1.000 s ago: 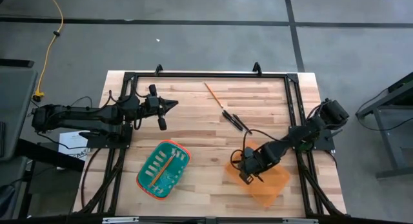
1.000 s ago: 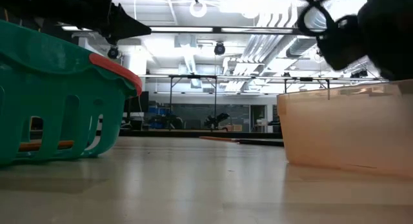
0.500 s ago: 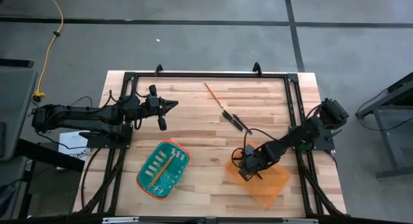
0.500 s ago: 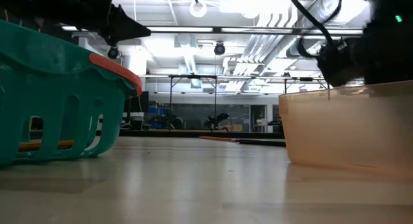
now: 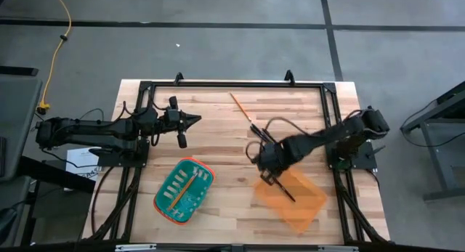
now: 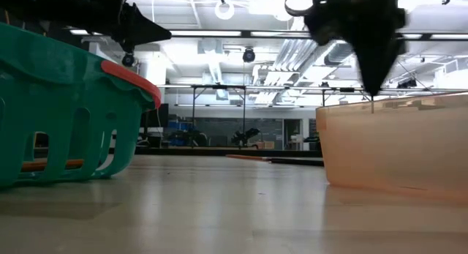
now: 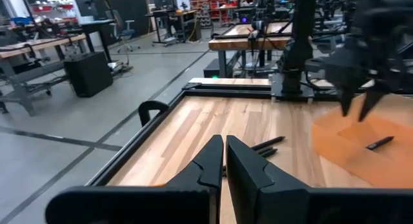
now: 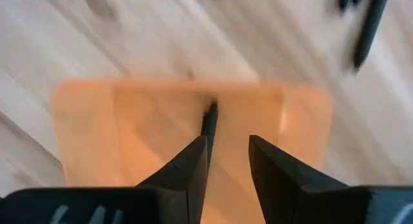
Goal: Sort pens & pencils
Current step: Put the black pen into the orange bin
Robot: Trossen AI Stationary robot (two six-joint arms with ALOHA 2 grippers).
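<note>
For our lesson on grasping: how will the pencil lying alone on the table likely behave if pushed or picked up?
The pencil looks thin, straight and wooden, so it is probably stiff and light. Lying flat on the smooth table, it may roll if nudged sideways. Its slimness probably demands a precise pinch.

No legible text, labels, brand marks, numbers or signs in any view. The only candidate is a white sheet (image 5: 86, 165) under the left arm, left edge of the high view, whose dark marks are too small to read.
</note>
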